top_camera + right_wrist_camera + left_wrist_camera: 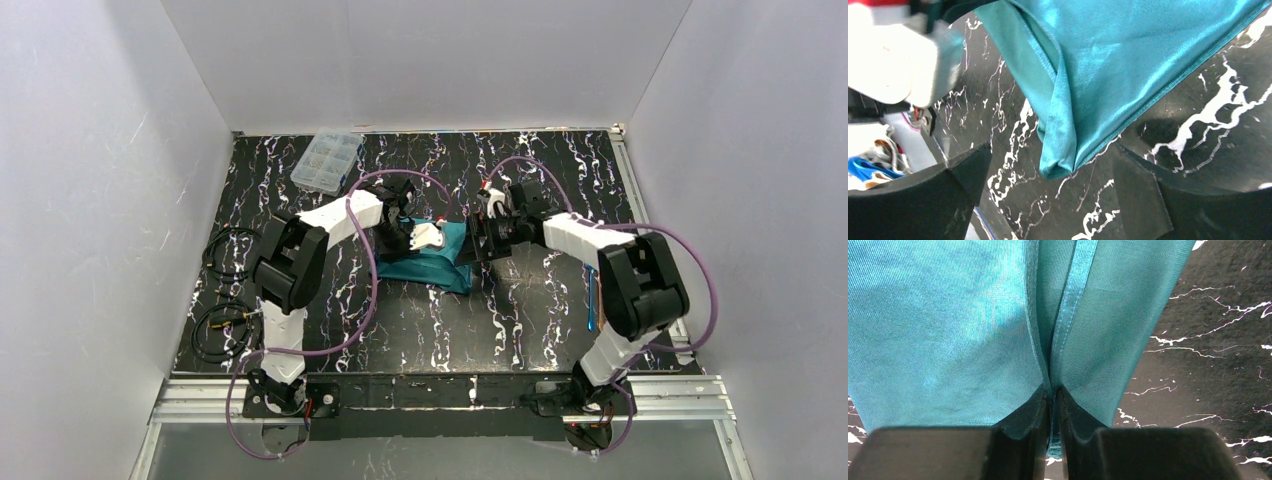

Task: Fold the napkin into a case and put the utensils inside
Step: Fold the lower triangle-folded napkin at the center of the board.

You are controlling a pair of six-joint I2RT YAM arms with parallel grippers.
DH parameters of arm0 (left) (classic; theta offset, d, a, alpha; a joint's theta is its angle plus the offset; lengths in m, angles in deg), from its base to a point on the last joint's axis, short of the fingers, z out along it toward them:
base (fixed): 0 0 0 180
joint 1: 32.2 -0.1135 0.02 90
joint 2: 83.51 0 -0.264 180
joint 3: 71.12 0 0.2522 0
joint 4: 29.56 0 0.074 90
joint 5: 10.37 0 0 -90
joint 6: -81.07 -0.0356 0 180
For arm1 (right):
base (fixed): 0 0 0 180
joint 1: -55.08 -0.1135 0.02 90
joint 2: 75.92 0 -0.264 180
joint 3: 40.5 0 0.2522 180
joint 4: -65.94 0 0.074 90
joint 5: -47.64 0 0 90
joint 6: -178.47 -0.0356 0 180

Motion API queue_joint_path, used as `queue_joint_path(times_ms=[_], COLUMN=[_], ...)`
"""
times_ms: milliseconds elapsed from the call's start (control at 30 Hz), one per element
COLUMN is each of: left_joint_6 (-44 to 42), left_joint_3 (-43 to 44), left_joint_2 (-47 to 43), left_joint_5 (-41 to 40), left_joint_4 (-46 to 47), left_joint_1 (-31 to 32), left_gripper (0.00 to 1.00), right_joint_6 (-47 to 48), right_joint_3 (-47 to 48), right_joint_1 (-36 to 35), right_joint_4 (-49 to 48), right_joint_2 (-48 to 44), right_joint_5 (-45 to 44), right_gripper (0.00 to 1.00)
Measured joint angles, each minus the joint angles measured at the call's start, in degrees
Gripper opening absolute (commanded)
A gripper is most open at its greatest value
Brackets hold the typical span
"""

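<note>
Top external view, left to right.
- clear compartment box [327, 160]: sitting at eleven o'clock, away from the work.
- left gripper [1053, 390]: fingers clamping the napkin [432, 262] by its hem, probably holding a fold in place.
- napkin: lying bunched at table centre.
- right gripper [1050, 165]: fingers standing apart, straddling the napkin's loose three-o'clock corner without touching it.
- table [520, 320]: black marble pattern with white veins, white walls [420, 60] enclosing it.

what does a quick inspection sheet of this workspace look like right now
surface: black marbled table
job's things: teal napkin partly folded between the arms; thin blue utensil, probably, lies by the right arm
clutter: clear compartment box, far left
hands: left hand shut on a napkin fold; right hand open, napkin corner between its fingers, ungripped
cables: purple cables loop over both arms; black coiled cables at the left edge
surroundings: white walls on three sides
</note>
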Motion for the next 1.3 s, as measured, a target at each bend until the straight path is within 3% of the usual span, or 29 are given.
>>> queue_joint_path(times_ms=[133, 300, 633, 800, 1133, 1300], left_joint_6=[0.15, 0.87, 1.88, 1.97, 1.95, 1.84], left_joint_3=[0.37, 1.53, 3.72, 3.72, 3.72, 3.72], left_joint_2=[0.35, 1.09, 2.60, 2.62, 2.64, 2.64], left_joint_5=[-0.07, 0.20, 2.78, 2.95, 2.95, 2.95], left_joint_4=[-0.37, -1.49, -3.21, -3.28, -3.32, -3.34], left_joint_1=[0.00, -0.37, -2.86, -2.89, -2.89, -2.89], left_gripper=[0.09, 0.09, 0.09, 0.08, 0.08, 0.07], right_joint_6=[0.57, 0.92, -3.41, -6.64, -8.37, -8.39], right_joint_3=[-2.84, -7.39, -15.43, -18.10, -19.91, -19.15], right_joint_1=[0.52, 0.59, 0.09, -2.45, -6.34, -6.62], right_joint_4=[-2.45, -5.38, -12.13, -19.37, -24.02, -23.91], right_joint_2=[-7.04, -12.66, -12.70, -12.70, -12.37, -10.88], right_joint_5=[-1.42, -2.67, -2.78, -4.11, -8.76, -10.10], right_gripper=[0.95, 0.70, 0.67, 0.62, 0.26, 0.21])
